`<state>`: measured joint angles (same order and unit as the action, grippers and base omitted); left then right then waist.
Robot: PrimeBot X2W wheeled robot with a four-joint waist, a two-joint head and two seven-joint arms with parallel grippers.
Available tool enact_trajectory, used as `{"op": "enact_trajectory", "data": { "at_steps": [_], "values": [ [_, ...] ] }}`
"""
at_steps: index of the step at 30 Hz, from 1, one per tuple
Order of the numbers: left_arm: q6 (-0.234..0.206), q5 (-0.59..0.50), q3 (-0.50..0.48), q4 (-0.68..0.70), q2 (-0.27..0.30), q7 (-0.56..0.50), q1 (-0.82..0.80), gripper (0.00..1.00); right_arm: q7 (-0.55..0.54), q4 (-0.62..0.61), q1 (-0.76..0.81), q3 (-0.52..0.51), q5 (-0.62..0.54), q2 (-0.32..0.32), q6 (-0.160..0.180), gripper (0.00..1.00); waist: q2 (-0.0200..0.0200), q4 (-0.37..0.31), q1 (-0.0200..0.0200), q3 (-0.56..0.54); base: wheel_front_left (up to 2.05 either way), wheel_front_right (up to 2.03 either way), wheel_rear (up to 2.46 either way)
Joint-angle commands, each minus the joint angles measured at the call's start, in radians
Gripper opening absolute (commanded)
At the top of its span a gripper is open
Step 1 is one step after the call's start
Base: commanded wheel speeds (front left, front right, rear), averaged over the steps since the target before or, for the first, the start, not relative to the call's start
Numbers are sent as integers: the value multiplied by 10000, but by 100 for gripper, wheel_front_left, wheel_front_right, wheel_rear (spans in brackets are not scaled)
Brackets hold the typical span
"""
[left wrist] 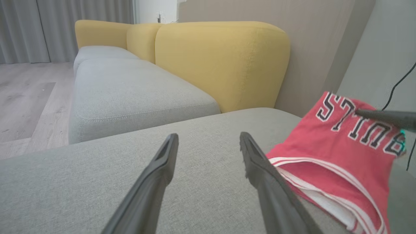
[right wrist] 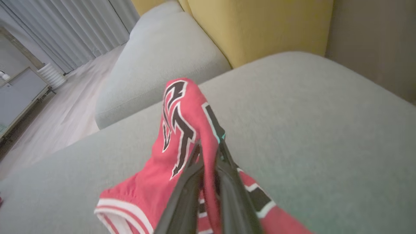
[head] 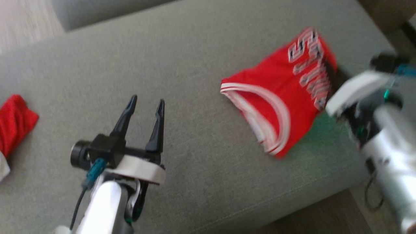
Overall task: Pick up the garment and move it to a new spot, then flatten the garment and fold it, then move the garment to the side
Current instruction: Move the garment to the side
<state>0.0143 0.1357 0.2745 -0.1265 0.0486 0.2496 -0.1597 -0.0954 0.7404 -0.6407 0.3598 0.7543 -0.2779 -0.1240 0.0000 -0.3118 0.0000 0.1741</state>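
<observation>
Right gripper [right wrist: 209, 148] pinches red garment [head: 286, 97] on grey cushion [head: 195, 58]; left gripper [head: 147, 101] spread, empty; second red cloth [head: 14, 125] well apart.

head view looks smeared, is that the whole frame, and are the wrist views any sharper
Head view: motion blur all over, worst on the red jersey and the pale right forearm. Left wrist view: sharp, jersey lettering readable. Right wrist view: soft, the right gripper smeared where it pinches the jersey.

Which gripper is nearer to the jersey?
Right. The right gripper is shut on the jersey at its lettered edge; the left gripper hangs open over the cushion, apart from it.
</observation>
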Motion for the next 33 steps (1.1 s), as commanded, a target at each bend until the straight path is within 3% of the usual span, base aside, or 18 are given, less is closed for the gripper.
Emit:
{"op": "enact_trajectory", "data": {
  "at_steps": [1,4,13,24,25,26,27,33],
  "values": [
    [4,-178,-332,275,19,122,-605,100,212,-411,-966,218,226,-306,-67,0,0,237,0,748,0,0,0],
    [36,-389,-306,201,48,122,-905,100,356,-233,-1879,351,516,-637,-67,0,0,482,0,1378,0,0,0],
    [-1,-780,-351,91,252,122,-1492,100,1236,2082,-4076,-80,987,-1872,-67,0,0,736,0,2632,0,0,0],
    [-37,-852,-325,27,295,122,-1652,100,1485,4772,-4978,-298,593,-1639,-67,0,0,608,0,2805,0,0,0],
    [-32,-842,-307,2,287,122,-1663,100,1439,4930,-5001,-264,526,-1597,-67,18,0,627,0,2766,0,0,0],
    [-30,-824,-295,-14,277,122,-1671,100,1430,5035,-5013,-222,455,-1555,-67,75,0,653,0,2712,0,0,0],
    [-36,-794,-292,-18,265,122,-1671,100,1539,5093,-5032,-169,359,-1538,-67,100,0,688,0,2646,0,0,0],
    [-139,-488,-434,89,174,122,-1452,100,2831,4964,-4954,381,-377,-1506,-67,100,0,1063,0,1821,0,0,0]
  ]
}}
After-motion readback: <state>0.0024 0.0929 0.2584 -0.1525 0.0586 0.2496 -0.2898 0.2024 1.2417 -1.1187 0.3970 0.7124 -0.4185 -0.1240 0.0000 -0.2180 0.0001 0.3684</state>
